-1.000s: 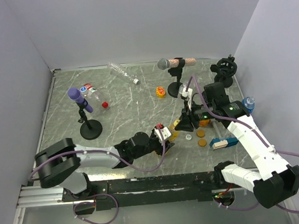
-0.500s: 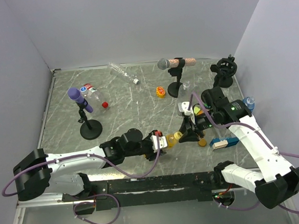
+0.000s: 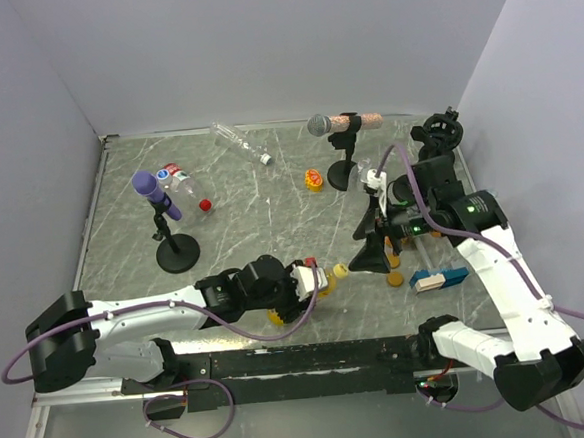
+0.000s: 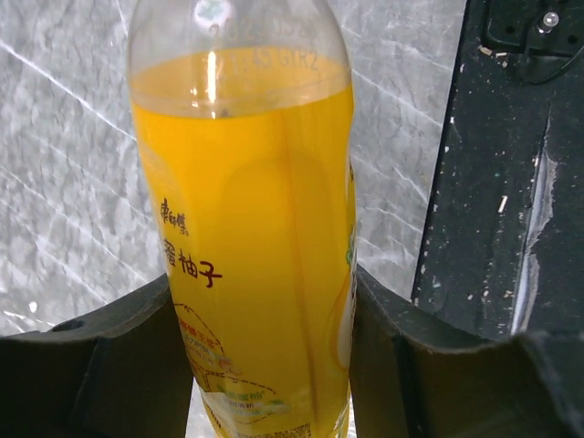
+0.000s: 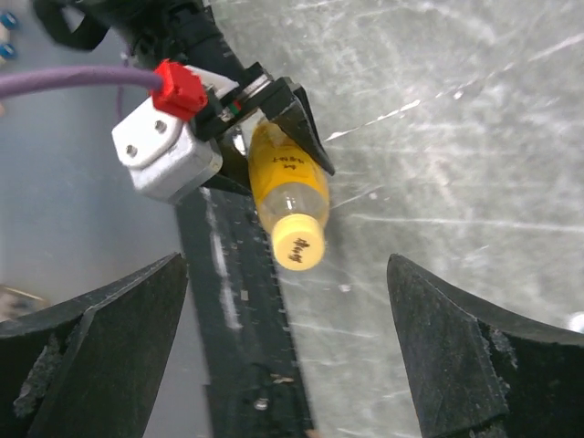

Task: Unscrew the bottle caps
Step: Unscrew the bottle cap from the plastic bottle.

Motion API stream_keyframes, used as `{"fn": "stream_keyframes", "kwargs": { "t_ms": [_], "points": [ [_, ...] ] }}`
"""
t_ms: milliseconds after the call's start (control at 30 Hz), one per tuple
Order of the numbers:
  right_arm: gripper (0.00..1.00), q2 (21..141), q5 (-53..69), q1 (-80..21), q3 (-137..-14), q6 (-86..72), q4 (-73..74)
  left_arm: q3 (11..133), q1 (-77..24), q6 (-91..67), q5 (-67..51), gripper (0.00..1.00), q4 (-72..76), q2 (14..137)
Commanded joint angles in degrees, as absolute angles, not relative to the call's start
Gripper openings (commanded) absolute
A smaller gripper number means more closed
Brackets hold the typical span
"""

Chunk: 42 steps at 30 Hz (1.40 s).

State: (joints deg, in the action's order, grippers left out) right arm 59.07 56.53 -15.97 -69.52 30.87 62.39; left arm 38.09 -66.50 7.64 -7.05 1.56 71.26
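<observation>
Left gripper (image 4: pixel 260 315) is clamped on the body of the yellow-orange plastic juice bottle (image 4: pixel 246 228), at the near edge of the grey marbled tabletop (image 3: pixel 251 212), with the neck pointing toward the right arm. The small round yellow screw cap (image 5: pixel 298 246) sits on the neck. Right gripper (image 5: pixel 287 265) has its fingers spread wide, facing the cap end-on without touching it.

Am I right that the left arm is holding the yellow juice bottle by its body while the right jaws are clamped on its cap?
Not quite: the right jaws are wide open and not touching the cap, as the right wrist view shows. The left jaws do hold the juice bottle by its body.
</observation>
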Motion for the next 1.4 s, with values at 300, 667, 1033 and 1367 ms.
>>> {"fn": "stream_keyframes", "kwargs": {
  "t_ms": [300,667,1033,1367],
  "points": [
    [0.75,68.12,49.66,-19.25,-68.20,17.67,61.17,45.70,-68.91,2.37,-2.64,0.09,4.13,70.31],
    [0.57,69.08,50.45,-20.13,-69.08,18.46,62.93,46.49,-68.91,0.97,-0.53,0.09,3.87,70.84],
    [0.32,70.49,50.71,-21.36,-70.14,19.60,63.10,47.11,-68.91,0.35,-1.05,0.09,4.39,71.54],
    [0.00,69.79,53.70,-24.95,-71.98,30.83,67.41,45.27,-68.21,1.49,-8.50,0.09,4.13,67.07]
  ]
}}
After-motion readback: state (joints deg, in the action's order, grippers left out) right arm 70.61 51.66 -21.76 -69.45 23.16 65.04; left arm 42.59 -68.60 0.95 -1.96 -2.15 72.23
